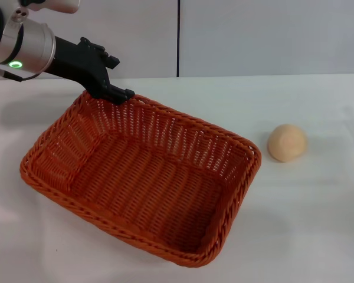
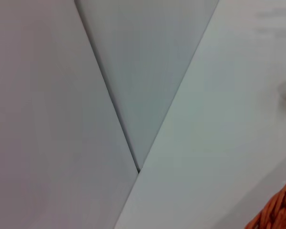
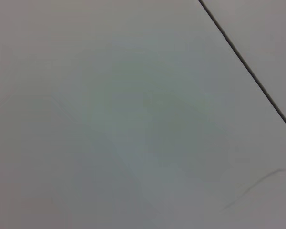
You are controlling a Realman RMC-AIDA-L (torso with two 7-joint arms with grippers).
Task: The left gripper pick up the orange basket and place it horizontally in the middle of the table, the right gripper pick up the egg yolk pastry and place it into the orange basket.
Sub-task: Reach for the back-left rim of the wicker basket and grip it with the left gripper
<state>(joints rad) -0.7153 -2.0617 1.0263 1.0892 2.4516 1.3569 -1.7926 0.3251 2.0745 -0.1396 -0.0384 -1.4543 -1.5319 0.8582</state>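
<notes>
White table (image 1: 295, 224): left gripper (image 1: 119, 94) angled onto orange basket (image 1: 147, 177) rim.

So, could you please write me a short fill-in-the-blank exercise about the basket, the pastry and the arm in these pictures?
1. The large woven wicker basket is bright ____.
2. The small round pale tan egg yolk pastry lies on the plain white table, ____ the basket.
3. The black two-fingered left gripper is at the basket's ____.
4. The basket holds ____.

Missing words: orange; outside; rim; nothing
</notes>
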